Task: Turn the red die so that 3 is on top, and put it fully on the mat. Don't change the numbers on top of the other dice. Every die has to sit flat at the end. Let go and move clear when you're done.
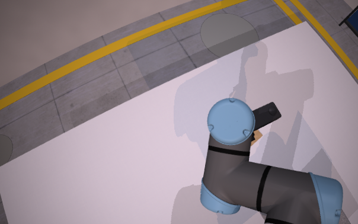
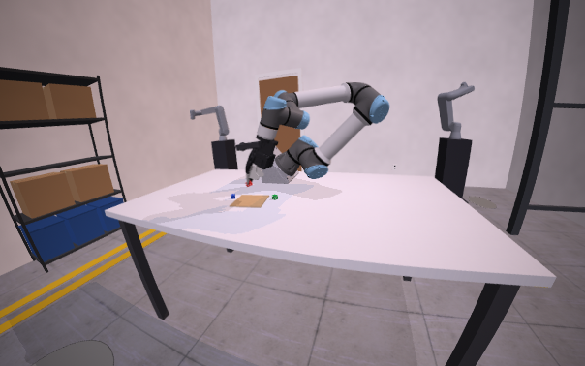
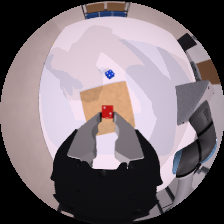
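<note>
1. Red die (image 2: 249, 184) (image 3: 107, 111): I have it between the fingertips, raised over the white table (image 1: 118, 163) (image 2: 363, 218) (image 3: 55, 110). It is not resting on the mat. I cannot tell which number is uppermost.
2. Two-jaw gripper (image 2: 249, 180) (image 3: 107, 112): clenched on the red die, a fingertip at either side. From the top view I cannot read the grasp; the wrist hides it.
3. Tan square mat (image 1: 257, 137) (image 2: 249, 201) (image 3: 120, 95): flat on the table. In my wrist view it shows behind the red die; in the top view only a corner shows past the wrist.
4. Blue die (image 2: 232, 197) (image 3: 109, 74): on the table, off the mat, near one edge.
5. Green die (image 2: 275, 197): on the table, just beside the mat, across it from the blue die. Top numbers of both: too small to read.
6. UR7e arm (image 1: 231, 184) (image 2: 339, 140) (image 3: 202, 122): bent over the table.
</note>
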Controlling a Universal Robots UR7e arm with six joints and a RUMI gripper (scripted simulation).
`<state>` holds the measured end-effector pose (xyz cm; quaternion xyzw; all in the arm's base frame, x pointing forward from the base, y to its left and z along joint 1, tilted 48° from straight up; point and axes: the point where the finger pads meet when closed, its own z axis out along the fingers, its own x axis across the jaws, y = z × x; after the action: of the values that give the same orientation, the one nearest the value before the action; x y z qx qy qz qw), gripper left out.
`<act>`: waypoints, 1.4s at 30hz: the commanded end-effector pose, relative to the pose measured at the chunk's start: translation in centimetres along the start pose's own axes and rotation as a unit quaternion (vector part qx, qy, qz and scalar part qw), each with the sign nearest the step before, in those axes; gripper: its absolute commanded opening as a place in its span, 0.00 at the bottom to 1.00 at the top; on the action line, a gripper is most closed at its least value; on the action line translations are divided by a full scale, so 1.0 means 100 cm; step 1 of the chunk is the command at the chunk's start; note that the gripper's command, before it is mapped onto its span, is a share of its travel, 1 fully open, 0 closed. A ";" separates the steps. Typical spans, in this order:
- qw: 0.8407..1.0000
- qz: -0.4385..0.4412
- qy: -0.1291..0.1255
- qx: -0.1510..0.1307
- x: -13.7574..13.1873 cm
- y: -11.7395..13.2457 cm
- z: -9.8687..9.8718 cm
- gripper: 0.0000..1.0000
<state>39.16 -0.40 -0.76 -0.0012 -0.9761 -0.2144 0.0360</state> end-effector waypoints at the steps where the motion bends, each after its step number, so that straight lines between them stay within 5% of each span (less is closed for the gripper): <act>1: 0.998 -0.002 -0.001 -0.059 -0.001 -0.001 -0.001 0.03; 12: 0.997 -0.002 -0.002 -0.082 -0.002 -0.002 -0.001 0.03; 22: 0.981 -0.002 -0.002 -0.192 -0.002 -0.004 -0.001 0.03; 33: 0.977 -0.002 -0.002 -0.211 -0.002 -0.005 -0.001 0.03; 42: 0.957 -0.003 0.001 -0.290 -0.001 -0.006 0.001 0.03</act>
<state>39.24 -0.75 -1.04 -0.0081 -0.8947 -0.4454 0.0338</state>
